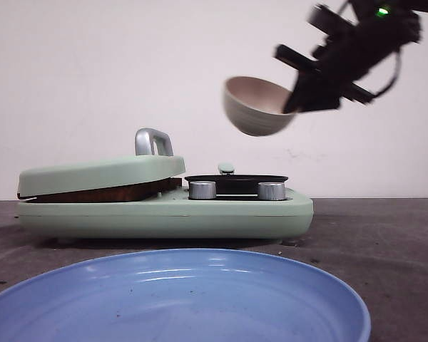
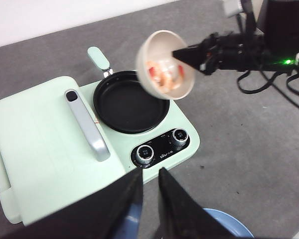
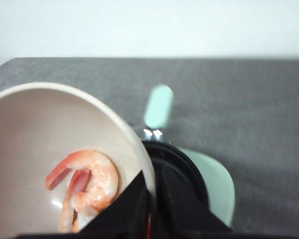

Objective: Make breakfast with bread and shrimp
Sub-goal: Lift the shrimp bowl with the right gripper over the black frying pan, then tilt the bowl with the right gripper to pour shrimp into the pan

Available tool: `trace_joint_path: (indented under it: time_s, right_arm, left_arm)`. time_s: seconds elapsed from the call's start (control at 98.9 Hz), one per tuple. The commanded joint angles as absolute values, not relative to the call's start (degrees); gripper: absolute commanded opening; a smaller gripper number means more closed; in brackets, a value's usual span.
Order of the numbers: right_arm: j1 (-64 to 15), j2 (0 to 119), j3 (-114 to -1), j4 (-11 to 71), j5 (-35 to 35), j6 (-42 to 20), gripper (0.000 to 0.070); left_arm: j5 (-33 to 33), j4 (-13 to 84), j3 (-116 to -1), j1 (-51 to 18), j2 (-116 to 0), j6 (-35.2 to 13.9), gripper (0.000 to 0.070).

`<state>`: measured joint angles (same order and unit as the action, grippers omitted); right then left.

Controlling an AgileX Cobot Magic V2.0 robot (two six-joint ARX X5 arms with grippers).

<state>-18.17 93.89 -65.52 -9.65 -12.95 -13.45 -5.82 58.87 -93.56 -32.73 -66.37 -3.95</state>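
Note:
My right gripper (image 1: 294, 105) is shut on the rim of a beige bowl (image 1: 253, 114) and holds it tilted in the air above the black pan (image 1: 235, 179) of a pale green breakfast maker (image 1: 164, 214). Pink-orange shrimp (image 3: 92, 184) lie inside the bowl (image 3: 40, 129); they also show in the left wrist view (image 2: 162, 77). A brown bread crust edge (image 1: 107, 192) shows under the maker's closed lid (image 1: 100, 173); the rest of the bread is hidden. My left gripper (image 2: 149, 172) hovers before the maker's knobs, nearly shut, holding nothing.
A large blue plate (image 1: 178, 299) lies in front of the maker, nearest the camera. The lid has a grey handle (image 2: 87, 124). The pan's green handle (image 2: 98, 57) points away at the back. Two silver knobs (image 2: 162, 144) sit at the maker's front.

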Motion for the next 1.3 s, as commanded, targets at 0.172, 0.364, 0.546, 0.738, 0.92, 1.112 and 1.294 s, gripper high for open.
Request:
trace_joint_path:
  time_s: [0.172,0.364,0.546,0.738,0.92,1.112,1.294]
  right_arm:
    - [-25.61,93.84,-69.41,-11.09,0.34,3.42,0.0003]
    - [-28.67,93.84,-69.93,-13.23,10.26,12.73,0.0003]
    - [-29.04,93.84,-70.30,-15.25,14.79,19.31,0.0003]
    - [-29.63,93.84,-70.37,-18.22,17.21,27.00,0.0003]
    - [-29.67,93.84,-70.57,-19.90,18.31,31.35,0.0003]
    - [-29.76,93.84,-71.18,-21.06,18.35,34.20,0.0003]
    - [-29.93,93.84,-71.40,-22.63,18.31,36.95,0.0003]
  left_arm:
    - [-5.82,59.13,-94.32,-34.04,-67.05,-3.40,0.0000]
    - [-5.82,59.59,-94.32,-34.24,-66.96,-3.20,0.0000]
    - [-5.82,60.38,-94.32,-34.59,-66.96,-2.55,0.0000]
    - [-5.82,60.53,-94.32,-34.72,-66.94,-2.52,0.0000]
    - [-5.80,60.60,-94.32,-34.96,-66.94,-2.55,0.0000]
    - [-5.80,60.62,-94.32,-35.16,-66.94,-2.55,0.0000]
    - [-5.80,60.62,-94.32,-35.27,-66.94,-2.55,0.0000]
